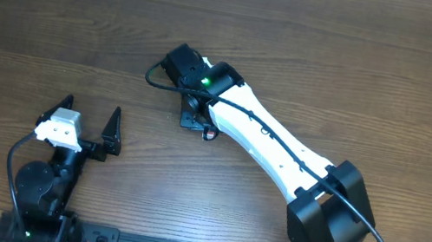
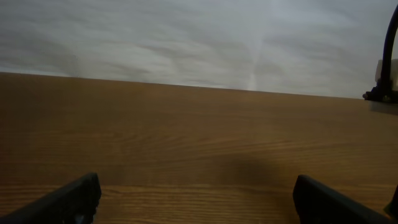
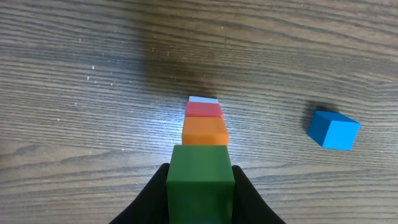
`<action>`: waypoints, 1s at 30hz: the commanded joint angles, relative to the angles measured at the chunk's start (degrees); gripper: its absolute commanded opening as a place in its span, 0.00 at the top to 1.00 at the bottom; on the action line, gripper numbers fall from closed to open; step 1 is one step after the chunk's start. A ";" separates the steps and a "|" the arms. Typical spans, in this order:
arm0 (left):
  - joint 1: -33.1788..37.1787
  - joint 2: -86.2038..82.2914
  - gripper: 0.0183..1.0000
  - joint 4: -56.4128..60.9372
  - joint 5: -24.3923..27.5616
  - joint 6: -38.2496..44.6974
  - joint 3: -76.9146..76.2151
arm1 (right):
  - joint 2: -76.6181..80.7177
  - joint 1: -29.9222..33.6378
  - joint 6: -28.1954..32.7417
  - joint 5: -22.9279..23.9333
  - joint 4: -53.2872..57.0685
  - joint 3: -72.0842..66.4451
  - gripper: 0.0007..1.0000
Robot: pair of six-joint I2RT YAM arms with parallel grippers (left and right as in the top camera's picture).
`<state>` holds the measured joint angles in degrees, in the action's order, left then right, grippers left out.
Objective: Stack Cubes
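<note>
A green cube (image 3: pixel 200 177) sits between the fingers of my right gripper (image 3: pixel 200 193), which is shut on it. Directly under it stands a column of cubes: orange (image 3: pixel 205 131), red (image 3: pixel 204 110) and a pale one (image 3: pixel 203 99) at the base. I cannot tell whether the green cube touches the orange one. A blue cube (image 3: pixel 334 130) lies alone on the wood beside the column. In the top view my right gripper (image 1: pixel 195 120) is at the table's middle, with a bit of red cube (image 1: pixel 210 135) showing beside it. My left gripper (image 1: pixel 92 111) is open near its base, holding nothing.
The wooden table (image 1: pixel 366 67) spreads wide on all sides. The right arm (image 1: pixel 273 148) slants across from the bottom right to the middle. In the left wrist view, bare wood lies between the open fingers (image 2: pixel 71 199), with part of the right arm (image 2: pixel 387 74) far off.
</note>
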<state>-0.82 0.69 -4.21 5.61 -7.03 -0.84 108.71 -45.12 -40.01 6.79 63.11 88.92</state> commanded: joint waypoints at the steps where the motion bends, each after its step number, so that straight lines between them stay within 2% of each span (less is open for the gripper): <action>1: 0.31 -0.35 0.00 0.26 -0.28 1.03 0.52 | 0.39 0.50 0.46 -0.35 -0.04 0.50 0.99; 30: 0.31 -0.35 0.00 0.26 -0.28 1.03 0.52 | 1.84 1.11 0.42 -0.33 -0.15 0.20 0.99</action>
<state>-0.82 0.69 -4.21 5.61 -7.03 -0.84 109.23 -44.60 -39.90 6.50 62.98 88.92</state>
